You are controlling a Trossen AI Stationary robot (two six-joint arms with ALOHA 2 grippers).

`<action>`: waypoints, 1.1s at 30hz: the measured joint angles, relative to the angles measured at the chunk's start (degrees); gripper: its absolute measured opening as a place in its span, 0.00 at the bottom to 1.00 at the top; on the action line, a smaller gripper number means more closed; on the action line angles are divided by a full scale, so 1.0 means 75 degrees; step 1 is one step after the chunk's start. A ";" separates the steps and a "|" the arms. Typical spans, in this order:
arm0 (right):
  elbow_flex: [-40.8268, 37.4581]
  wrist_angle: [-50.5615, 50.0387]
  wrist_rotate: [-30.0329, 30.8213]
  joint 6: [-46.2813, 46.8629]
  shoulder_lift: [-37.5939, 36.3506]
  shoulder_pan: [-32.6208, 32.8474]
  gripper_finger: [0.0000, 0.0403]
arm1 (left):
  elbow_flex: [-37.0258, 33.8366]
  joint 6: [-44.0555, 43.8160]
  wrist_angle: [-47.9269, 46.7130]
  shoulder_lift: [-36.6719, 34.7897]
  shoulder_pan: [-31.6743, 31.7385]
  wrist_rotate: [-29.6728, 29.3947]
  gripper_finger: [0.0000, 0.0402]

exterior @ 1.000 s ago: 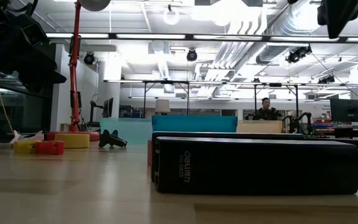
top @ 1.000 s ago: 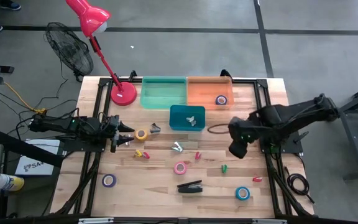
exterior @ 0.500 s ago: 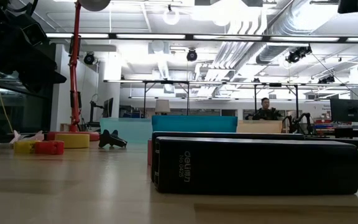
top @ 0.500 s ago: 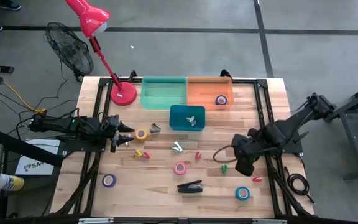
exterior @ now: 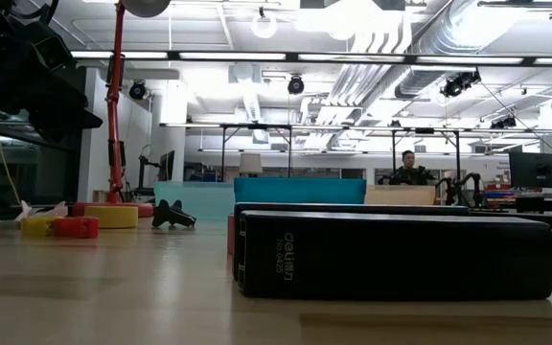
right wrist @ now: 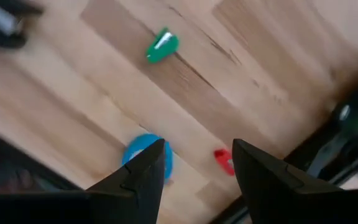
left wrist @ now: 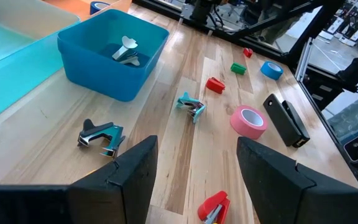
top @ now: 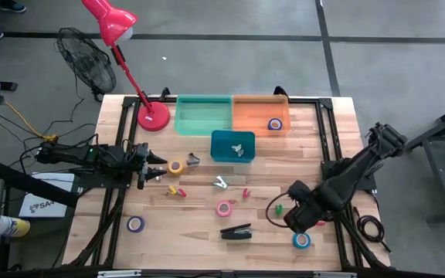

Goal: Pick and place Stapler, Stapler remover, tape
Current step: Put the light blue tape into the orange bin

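Observation:
The black stapler (top: 236,231) lies flat near the table's front edge and fills the low view as a stapler (exterior: 391,254). Tape rolls lie flat on the wood: yellow (top: 175,167), pink (top: 223,208), purple (top: 135,224) and blue (top: 301,240). A dark staple remover (top: 193,159) and a teal one (top: 220,182) lie mid-table. My right gripper (top: 298,218) hangs open, pointing down, just above the blue tape (right wrist: 143,152) and a green clip (right wrist: 162,45). At the left edge, my left gripper (top: 159,171) waits open beside the yellow roll.
At the back stand a green bin (top: 203,113), an orange bin (top: 260,114) holding a blue roll (top: 275,123), and a small blue box (top: 232,146) with a remover inside. A red lamp's base (top: 153,117) sits at the far left. Small red clips (top: 320,222) lie scattered.
My right gripper has swung from mid-right toward the table's near edge, sinking and rolling about its own axis. It now hangs over the spot between the green clip and the blue tape. It has left the top of the low view.

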 joint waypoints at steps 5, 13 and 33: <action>0.0000 0.0065 -0.0169 0.2872 0.0462 0.0277 0.44 | -0.0001 0.0000 0.0001 0.0002 0.0000 0.0000 0.54; -0.0003 0.1108 -0.0982 0.4676 0.1255 0.0693 0.44 | -0.0001 0.0002 0.0002 0.0001 0.0001 0.0000 0.54; -0.0003 0.2581 -0.1456 0.4769 0.2679 0.0871 0.39 | 0.0001 0.0000 0.0000 0.0002 -0.0001 0.0000 0.54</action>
